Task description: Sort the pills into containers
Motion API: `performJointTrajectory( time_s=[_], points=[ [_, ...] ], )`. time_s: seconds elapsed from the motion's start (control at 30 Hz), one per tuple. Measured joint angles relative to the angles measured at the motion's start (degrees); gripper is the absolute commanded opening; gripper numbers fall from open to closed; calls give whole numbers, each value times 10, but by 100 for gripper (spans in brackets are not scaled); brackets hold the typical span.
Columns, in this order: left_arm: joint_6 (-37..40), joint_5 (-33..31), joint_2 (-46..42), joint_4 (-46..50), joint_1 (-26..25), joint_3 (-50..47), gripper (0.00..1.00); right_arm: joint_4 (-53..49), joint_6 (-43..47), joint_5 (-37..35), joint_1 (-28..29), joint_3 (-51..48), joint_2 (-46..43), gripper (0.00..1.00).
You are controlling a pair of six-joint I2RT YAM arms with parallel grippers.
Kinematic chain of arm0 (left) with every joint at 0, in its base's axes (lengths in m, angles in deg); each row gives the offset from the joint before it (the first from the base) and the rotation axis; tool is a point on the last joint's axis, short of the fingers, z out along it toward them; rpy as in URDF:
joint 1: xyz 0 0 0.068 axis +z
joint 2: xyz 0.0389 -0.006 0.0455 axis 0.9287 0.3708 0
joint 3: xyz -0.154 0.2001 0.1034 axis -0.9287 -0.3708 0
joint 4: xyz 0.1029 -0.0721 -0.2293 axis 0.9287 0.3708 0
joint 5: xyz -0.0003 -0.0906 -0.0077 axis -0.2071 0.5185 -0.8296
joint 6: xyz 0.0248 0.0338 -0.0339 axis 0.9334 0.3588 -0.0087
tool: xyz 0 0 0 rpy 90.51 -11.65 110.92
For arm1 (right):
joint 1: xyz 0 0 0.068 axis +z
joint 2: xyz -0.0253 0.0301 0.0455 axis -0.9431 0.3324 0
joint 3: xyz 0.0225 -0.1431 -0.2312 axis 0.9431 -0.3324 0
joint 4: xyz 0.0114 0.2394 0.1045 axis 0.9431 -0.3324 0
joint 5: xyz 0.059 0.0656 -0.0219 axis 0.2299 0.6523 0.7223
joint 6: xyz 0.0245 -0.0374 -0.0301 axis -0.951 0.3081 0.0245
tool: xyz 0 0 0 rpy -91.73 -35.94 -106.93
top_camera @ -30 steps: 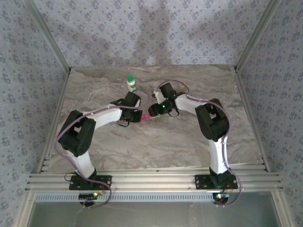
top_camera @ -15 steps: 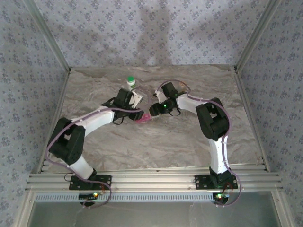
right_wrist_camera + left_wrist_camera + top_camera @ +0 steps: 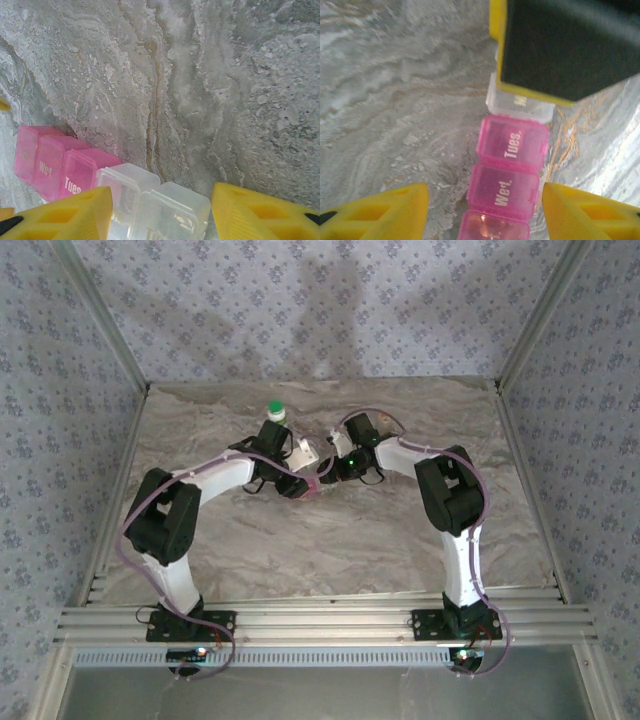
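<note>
As the open left gripper [image 3: 482, 200] straddles the pink end of the case [image 3: 512, 145], to the near right of the bottle [image 3: 276, 420], its long axis runs on to the right gripper [image 3: 160, 195] astride the clear end, grip unclear.

Soft, even, bright light, faint grey shadows on the patterned back wall [image 3: 340, 310], pale glare streaks on the marbled worktop [image 3: 615, 135], left wrist view blurred, yellow fingers [image 3: 375, 212] out of focus, top view grainy

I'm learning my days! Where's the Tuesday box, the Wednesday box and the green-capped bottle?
Tuesday box [image 3: 514, 144], left wrist view, its pink lid.
Wednesday box [image 3: 504, 192], left wrist view, its pink lid.
green-capped bottle [image 3: 277, 420], top external view, its white body.
</note>
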Motion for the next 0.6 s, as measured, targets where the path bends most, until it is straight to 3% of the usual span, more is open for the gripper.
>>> performJointTrajectory(
  time_s=[0.3,0.6],
  points=[
    [28,1,40,51,-14,33,60,0,0,10,-4,0,1,56],
    [34,-3,58,78,-16,59,52,2,1,10,-4,-3,1,56]
  ],
)
